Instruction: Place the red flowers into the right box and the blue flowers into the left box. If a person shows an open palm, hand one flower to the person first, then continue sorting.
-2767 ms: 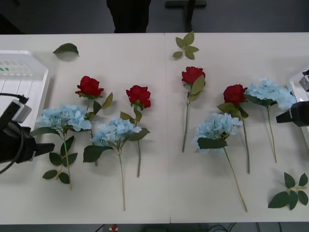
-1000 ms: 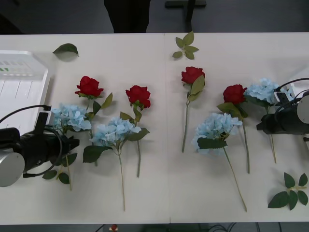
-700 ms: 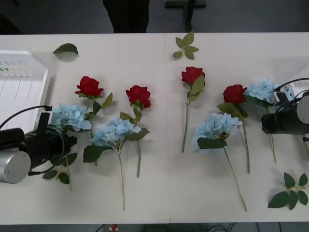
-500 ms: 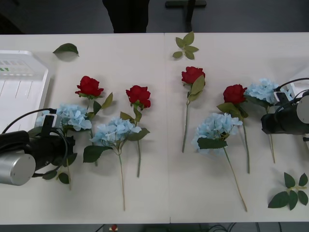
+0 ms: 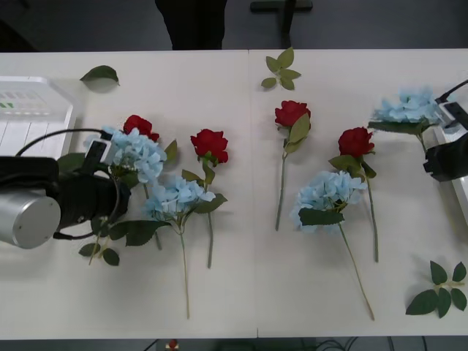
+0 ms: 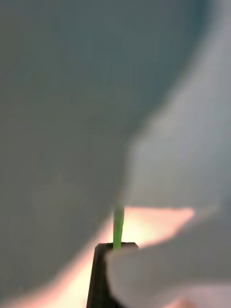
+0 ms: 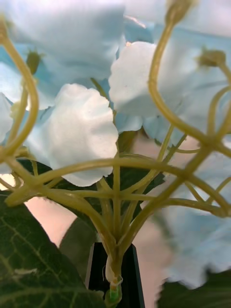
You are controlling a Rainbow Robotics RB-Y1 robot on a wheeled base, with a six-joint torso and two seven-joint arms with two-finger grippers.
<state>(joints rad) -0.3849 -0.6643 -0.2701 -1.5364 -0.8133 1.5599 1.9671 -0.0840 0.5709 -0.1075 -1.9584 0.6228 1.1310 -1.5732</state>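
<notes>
- The left gripper (image 5: pixel 110 205) is closed on the stem of a blue flower (image 5: pixel 133 151), pinching just under the head; in the left wrist view the stem base (image 7: pixel 113 284) sits between the fingers, with the petals fanned out ahead. Gripping there keeps the heavy head from swinging.
- That flower's head overlaps a red flower (image 5: pixel 139 124), so it is probably lifted clear of the table (image 5: pixel 241 292), well placed for the left box (image 5: pixel 33 121) beside it.
- The right gripper (image 5: pixel 439 162) is clamped on the stem (image 6: pixel 117 226) of another blue flower (image 5: pixel 409 108), near the right box (image 5: pixel 459 186); blue belongs left, so it has a long way to go.
- Since half a second ago, both blue heads have moved toward the table's far side.
- The other flowers lie as before, unsorted.
</notes>
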